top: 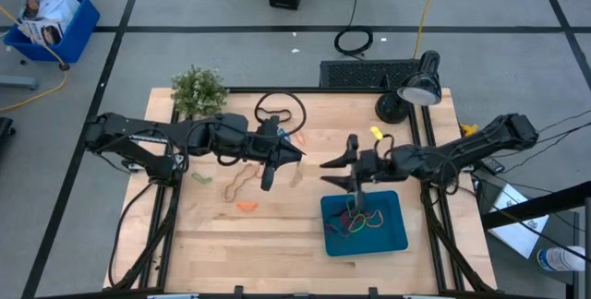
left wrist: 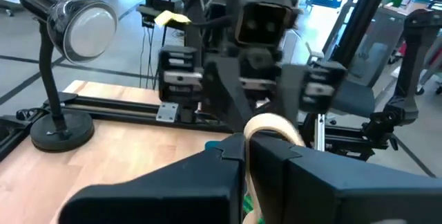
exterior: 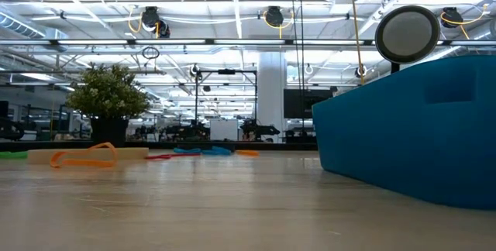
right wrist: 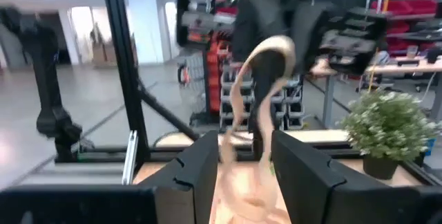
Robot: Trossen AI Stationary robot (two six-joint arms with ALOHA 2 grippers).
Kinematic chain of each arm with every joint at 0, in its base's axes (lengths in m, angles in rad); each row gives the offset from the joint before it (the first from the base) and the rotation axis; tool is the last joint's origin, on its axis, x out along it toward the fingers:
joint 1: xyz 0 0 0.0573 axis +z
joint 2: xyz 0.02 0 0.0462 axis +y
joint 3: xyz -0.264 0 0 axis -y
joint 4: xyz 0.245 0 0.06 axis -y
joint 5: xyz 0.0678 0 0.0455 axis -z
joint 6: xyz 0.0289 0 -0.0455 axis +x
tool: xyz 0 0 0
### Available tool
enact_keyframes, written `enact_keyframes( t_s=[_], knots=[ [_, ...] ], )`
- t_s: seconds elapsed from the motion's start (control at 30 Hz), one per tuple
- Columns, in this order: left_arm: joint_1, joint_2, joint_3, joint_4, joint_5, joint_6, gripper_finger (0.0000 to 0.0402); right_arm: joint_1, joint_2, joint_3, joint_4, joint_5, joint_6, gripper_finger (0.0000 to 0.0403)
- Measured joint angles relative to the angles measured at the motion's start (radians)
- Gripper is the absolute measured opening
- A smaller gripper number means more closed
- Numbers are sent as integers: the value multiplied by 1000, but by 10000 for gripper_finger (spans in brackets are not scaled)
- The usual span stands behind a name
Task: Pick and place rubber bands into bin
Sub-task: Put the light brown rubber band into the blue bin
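My left gripper (top: 294,155) is over the table's middle, shut on a tan rubber band (left wrist: 273,123) that is lifted clear of the table. The band also shows in the right wrist view (right wrist: 262,65), hanging in a long slack loop. My right gripper (top: 332,172) is open and faces the left one; its fingers (right wrist: 200,165) stand on either side of the band's hanging part without plainly touching it. The teal bin (top: 392,234) lies on the table below my right gripper and holds several coloured bands (top: 358,221). More bands lie flat on the table: tan (top: 238,181), orange (top: 247,206), green (top: 201,179). My left gripper pinches the tan band between its two fingertips, at the loop's upper part (left wrist: 257,128). The fingers reach level from the table's left side. One end of the loop arches up past the fingertips; the rest (right wrist: 238,124) hangs slack below them, clear of the table.
A potted plant (top: 198,89) stands at the far left corner and a desk lamp (top: 417,87) at the far right. A black cable loop (top: 280,108) lies at the far middle. The bin's wall (exterior: 418,127) rises close in the low view, with an orange band (exterior: 81,158) lying at the left.
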Motion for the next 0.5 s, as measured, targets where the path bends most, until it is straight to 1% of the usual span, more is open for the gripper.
enact_keyframes(
  t_s=[0.13, 0.23, 0.37, 0.5],
  knots=[
    [0, 0, 0, 0, 0, 10, 7, 17, 66, 77, -57, -2, -61, 130],
    [0, 0, 0, 0, 0, 12, 11, 33, 103, 111, -60, -2, -102, 130],
    [0, 0, 0, 0, -1, 12, 22, 36, 125, 127, -54, -1, -98, 130],
    [0, 0, 0, 0, 0, 17, 7, 29, 126, 127, -61, 0, -72, 130]
  ],
)
